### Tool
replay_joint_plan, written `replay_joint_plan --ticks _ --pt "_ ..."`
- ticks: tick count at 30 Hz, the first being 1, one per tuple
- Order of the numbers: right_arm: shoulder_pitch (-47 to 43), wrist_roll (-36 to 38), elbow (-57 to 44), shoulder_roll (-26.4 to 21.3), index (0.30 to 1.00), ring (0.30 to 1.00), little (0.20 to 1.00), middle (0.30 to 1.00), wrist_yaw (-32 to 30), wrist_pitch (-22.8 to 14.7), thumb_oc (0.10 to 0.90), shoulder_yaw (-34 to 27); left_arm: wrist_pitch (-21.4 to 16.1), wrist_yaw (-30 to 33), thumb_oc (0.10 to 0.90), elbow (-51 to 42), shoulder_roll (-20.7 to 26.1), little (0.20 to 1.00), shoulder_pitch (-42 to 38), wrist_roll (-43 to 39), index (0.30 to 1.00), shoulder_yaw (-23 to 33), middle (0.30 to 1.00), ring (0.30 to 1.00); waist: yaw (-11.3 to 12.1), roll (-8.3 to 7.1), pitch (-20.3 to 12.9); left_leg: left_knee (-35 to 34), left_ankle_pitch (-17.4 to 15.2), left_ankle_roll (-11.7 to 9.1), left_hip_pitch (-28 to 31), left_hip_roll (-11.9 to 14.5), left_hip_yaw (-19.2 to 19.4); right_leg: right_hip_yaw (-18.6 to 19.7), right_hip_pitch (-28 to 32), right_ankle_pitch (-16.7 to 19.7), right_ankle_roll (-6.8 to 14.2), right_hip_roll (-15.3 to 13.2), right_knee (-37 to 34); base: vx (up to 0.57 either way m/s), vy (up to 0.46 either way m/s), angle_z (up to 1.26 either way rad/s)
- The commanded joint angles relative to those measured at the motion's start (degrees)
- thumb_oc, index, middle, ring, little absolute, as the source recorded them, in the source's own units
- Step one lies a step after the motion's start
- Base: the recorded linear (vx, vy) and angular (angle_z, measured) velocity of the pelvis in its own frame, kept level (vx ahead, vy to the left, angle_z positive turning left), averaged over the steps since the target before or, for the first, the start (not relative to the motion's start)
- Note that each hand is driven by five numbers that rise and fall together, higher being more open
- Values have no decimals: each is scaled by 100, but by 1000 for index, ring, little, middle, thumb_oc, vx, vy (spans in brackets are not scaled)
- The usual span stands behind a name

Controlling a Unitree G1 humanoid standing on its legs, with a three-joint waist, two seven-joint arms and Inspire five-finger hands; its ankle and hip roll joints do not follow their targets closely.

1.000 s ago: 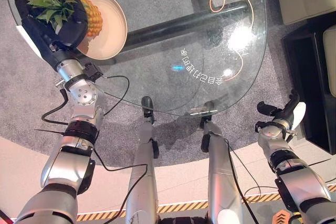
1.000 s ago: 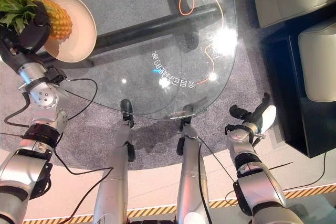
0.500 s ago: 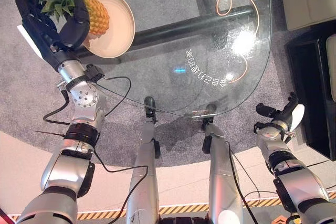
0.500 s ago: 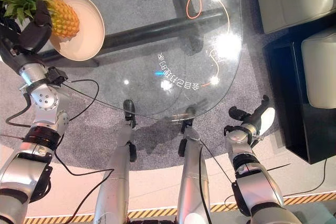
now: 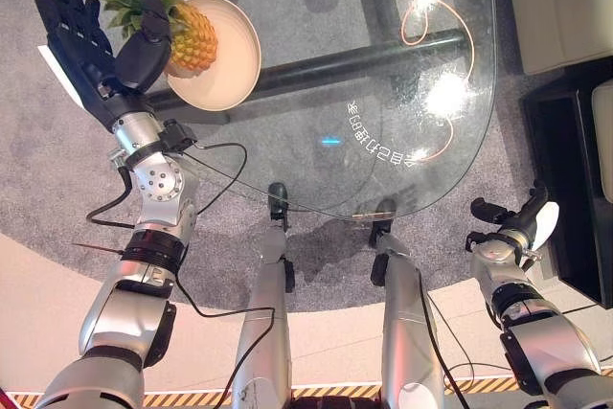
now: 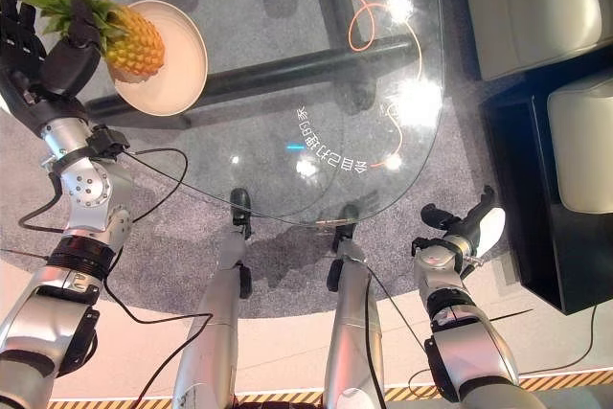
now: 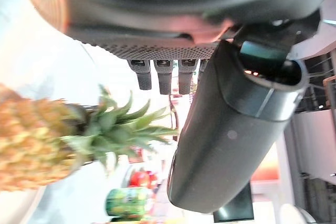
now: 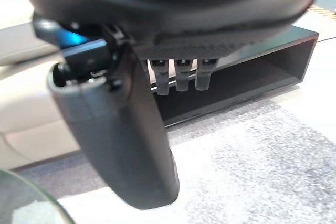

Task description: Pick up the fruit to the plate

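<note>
The left arm (image 5: 153, 237) and right arm (image 5: 536, 332) are silver-grey, built from rounded metal shells with black rings at the joints. The left wrist has a round silver disc with small dark screws. The left hand (image 5: 91, 55) is black, with a white strip along its outer edge. The right hand (image 5: 512, 222) is black too, with a white cover (image 5: 546, 222) on its outer edge. Up close, the left thumb (image 7: 231, 135) is a thick, smooth, dark casing, and the palm has a fine dotted texture.

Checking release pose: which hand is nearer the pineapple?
Left. The left hand is open right beside the pineapple lying on the plate; the right hand hangs off the glass table's opposite near corner, open.
</note>
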Motion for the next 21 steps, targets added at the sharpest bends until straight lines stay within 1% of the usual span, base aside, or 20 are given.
replay_joint_plan --ticks 1,2,3,6,11,12,14,15,18,20,21 --pt "447 -96 82 -323 900 900 900 900 -463 -253 800 -325 -609 -105 800 -483 152 900 -328 106 900 504 900 900 26 55 -147 586 -1126 182 380 -307 215 -52 604 496 162 69 -1086 13 -25 3" --pt "512 -89 65 -301 900 900 900 900 -480 -264 800 -335 -551 -131 800 -555 152 900 -250 37 900 520 900 900 30 63 -147 548 -1161 181 501 -306 204 -39 709 462 174 68 -1100 -7 -19 4" --pt "548 -89 52 -280 900 900 900 900 -495 -273 800 -363 -480 -180 800 -633 166 900 -204 -23 900 559 900 900 37 73 -147 504 -1111 188 552 -310 193 -28 754 516 175 61 -1140 -4 -25 4" --pt "739 -121 4 -210 900 900 900 900 -525 -318 800 -451 -251 -446 800 -758 187 900 -2 -244 900 655 900 900 47 84 -147 370 -1098 188 896 -315 174 -8 1076 539 203 34 -1241 -8 -20 1" --pt "1155 -100 -53 -187 900 900 900 900 -506 -440 800 -708 288 -945 800 -541 323 900 462 -493 900 796 900 900 61 87 -147 56 -1059 155 1715 -300 175 21 1904 582 282 -32 -1521 25 -42 2" --pt "1358 -130 -91 -200 900 900 900 900 -432 -446 800 -835 476 -1125 800 -425 343 900 735 -647 900 898 900 900 72 68 -178 -66 -1050 135 2014 -285 190 12 2222 592 306 -60 -1642 80 -40 5" --pt "1665 -191 -130 -194 900 900 900 900 -316 -464 800 -967 538 -1297 800 -247 331 900 1184 -626 900 993 900 900 93 48 -363 -245 -1022 112 2274 -273 193 -4 2513 612 334 -77 -1811 110 -32 4" --pt "1845 -220 -159 -181 900 900 900 900 -261 -474 800 -1013 629 -1323 800 -182 316 900 1401 -579 900 1029 900 900 98 40 -461 -344 -1006 100 2413 -266 197 -16 2665 618 343 -83 -1905 140 -27 -2" --pt "2478 -518 -275 -5 900 900 900 900 -75 -407 800 -1051 962 -1328 800 206 152 900 2289 -102 900 1138 900 900 114 4 -909 -624 -967 81 2926 -255 193 -58 3253 637 341 -72 -2219 177 -22 -3" --pt "2832 -526 -303 105 900 900 900 900 100 -384 800 -1052 1041 -1407 800 685 -14 900 2864 136 900 1161 900 900 104 -40 -1183 -659 -997 85 3235 -241 220 -90 3599 633 330 -51 -2317 191 -9 -5" --pt "2923 -555 -260 134 900 900 900 900 195 -382 800 -1055 1193 -1545 800 889 -57 900 3018 148 900 1167 900 900 98 -54 -1278 -655 -1024 88 3341 -235 231 -95 3715 612 317 -36 -2329 168 -6 -4"
